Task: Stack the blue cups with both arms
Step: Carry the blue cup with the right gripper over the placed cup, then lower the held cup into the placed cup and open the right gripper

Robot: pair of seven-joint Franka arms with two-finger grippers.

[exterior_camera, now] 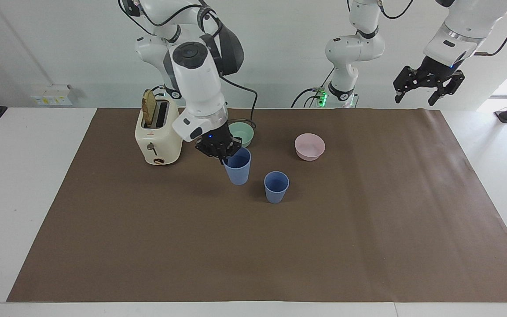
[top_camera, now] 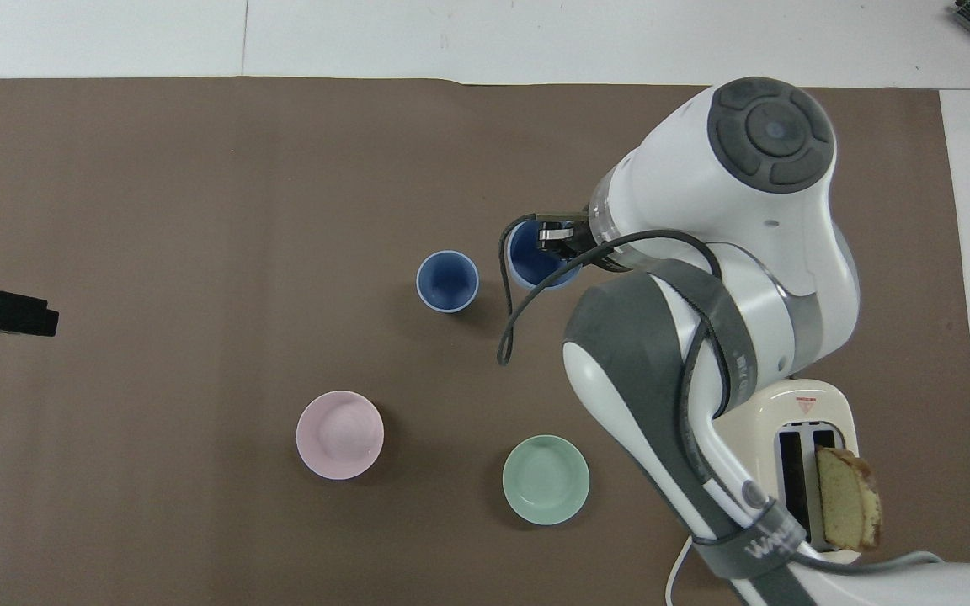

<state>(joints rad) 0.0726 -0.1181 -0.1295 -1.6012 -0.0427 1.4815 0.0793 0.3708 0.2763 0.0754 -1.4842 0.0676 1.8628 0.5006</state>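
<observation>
Blue cup [exterior_camera: 237,169], carry step: clamped at rim by right gripper [exterior_camera: 218,149], raised beside standing blue cup [exterior_camera: 276,186]; alignment overhead, then lowering, judged required; left gripper [exterior_camera: 428,83] spread, waiting

- We see one cup [exterior_camera: 276,187] standing mid-desk, with the other cup [exterior_camera: 237,166] raised just beside it, toward the right arm's end.
- Two bowls [exterior_camera: 310,146] sit nearer the robots.
- We find the toaster [exterior_camera: 157,136] at the right arm's end, bread [exterior_camera: 148,107] in its slot.
</observation>
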